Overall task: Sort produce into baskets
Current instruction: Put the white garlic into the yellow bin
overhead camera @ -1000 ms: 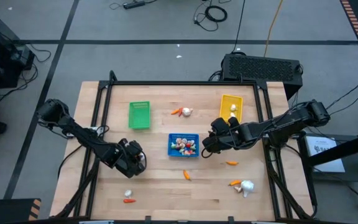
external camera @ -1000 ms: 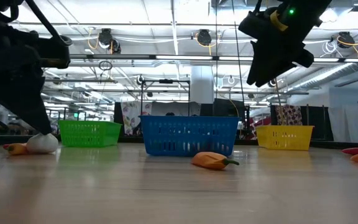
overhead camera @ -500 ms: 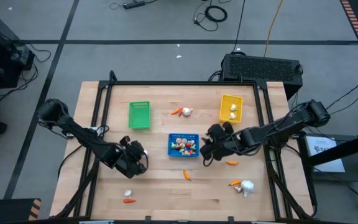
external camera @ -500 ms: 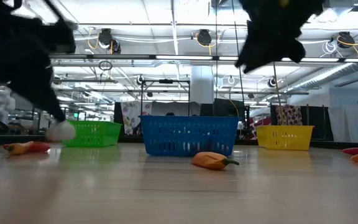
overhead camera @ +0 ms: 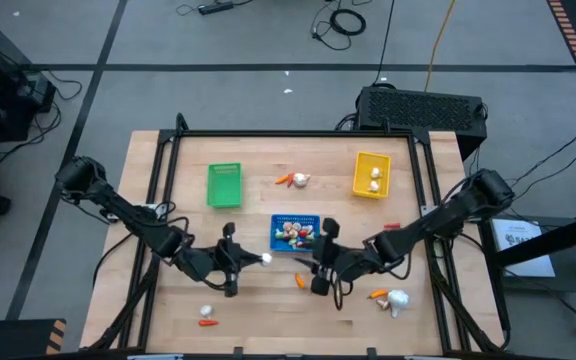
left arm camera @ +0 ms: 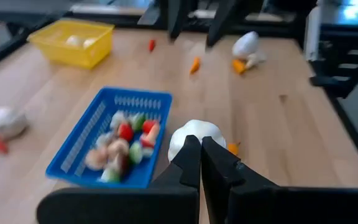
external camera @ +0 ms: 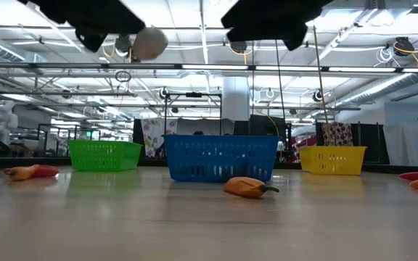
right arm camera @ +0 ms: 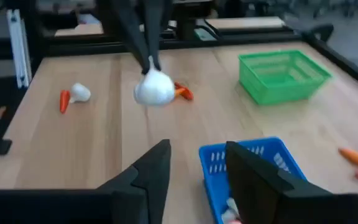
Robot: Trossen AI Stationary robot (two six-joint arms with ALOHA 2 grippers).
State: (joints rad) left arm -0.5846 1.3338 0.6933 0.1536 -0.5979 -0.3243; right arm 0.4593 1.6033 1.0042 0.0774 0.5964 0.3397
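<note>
A white rounded garlic-like bulb (overhead camera: pixel 265 260) is pinched in the left gripper (left arm camera: pixel 199 151), raised above the wooden worktop (overhead camera: pixel 268 310) just left of the blue perforated plastic basket (overhead camera: pixel 295 233). The right gripper (right arm camera: pixel 194 163), fingers spread and empty, hovers by that basket's lower right corner.

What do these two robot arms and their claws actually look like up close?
Both arms are black all over: slim jointed tubes with bulkier round housings at the joints, one rising from each side of the wooden table. Dark cables run along them. The left claw ends in two thin, flat black fingers; the right claw has two matching fingers, held apart. No markings or labels are visible.
</note>
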